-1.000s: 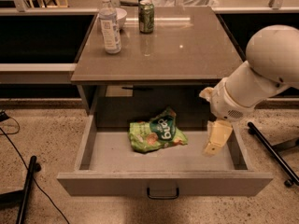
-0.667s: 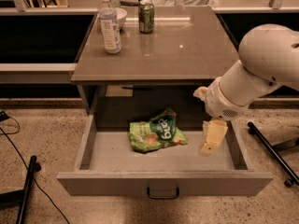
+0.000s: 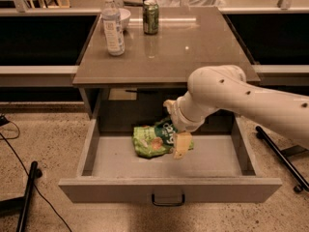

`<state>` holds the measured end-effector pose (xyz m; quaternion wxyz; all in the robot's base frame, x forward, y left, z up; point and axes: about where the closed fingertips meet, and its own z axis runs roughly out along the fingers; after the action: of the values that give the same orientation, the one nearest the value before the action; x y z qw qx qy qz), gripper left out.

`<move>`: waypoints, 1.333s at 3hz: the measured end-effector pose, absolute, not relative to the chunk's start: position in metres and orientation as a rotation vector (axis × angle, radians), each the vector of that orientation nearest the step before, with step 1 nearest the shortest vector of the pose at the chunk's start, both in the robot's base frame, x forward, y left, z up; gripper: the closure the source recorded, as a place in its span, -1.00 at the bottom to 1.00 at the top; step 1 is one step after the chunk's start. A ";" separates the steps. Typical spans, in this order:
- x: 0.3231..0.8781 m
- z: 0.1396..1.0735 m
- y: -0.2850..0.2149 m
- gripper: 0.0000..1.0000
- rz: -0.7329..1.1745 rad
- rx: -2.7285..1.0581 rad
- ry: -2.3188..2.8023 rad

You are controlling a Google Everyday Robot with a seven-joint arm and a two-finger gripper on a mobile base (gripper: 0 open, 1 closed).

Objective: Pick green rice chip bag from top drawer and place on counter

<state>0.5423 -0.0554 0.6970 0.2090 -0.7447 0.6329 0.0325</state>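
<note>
The gripper (image 3: 181, 144) hung low inside the open top drawer (image 3: 96, 190), below the front edge of the tabletop (image 3: 193, 57) and about under its middle. It sat at the right end of the green rice chip bag (image 3: 153, 142). It was open, not closed on the bag.

The bag lay crumpled on the drawer floor, slightly toward the back wall and away from both side walls. It looked light, soft and slick, a foil skin over air and brittle chips. A firm pinch on a raised fold or the sealed end near the gripper would probably serve better than squeezing the middle, which could crush the contents or let the foil slip.

The lift looked tight, because the front edge of the tabletop overhung the rear of the drawer and the robot's arm (image 3: 241, 98) reached in from the right in front of it. The bag would likely need to come forward before rising.

On the tabletop, a water bottle (image 3: 112, 25) stood near the back left corner with a bowl (image 3: 123, 17) behind it. A green can (image 3: 150, 17) stood at the back edge, left of centre. All were well apart from the front right corner.
</note>
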 end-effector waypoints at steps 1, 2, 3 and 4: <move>0.571 0.676 -0.039 -1.00 0.061 -2.069 1.719; 0.588 0.642 -0.021 -0.74 0.135 -2.111 1.701; 0.584 0.612 -0.013 -0.42 0.214 -2.184 1.707; 0.572 0.593 -0.017 -0.42 0.270 -2.222 1.729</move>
<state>0.5716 -0.0167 0.5928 0.1559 -0.7760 0.6039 0.0942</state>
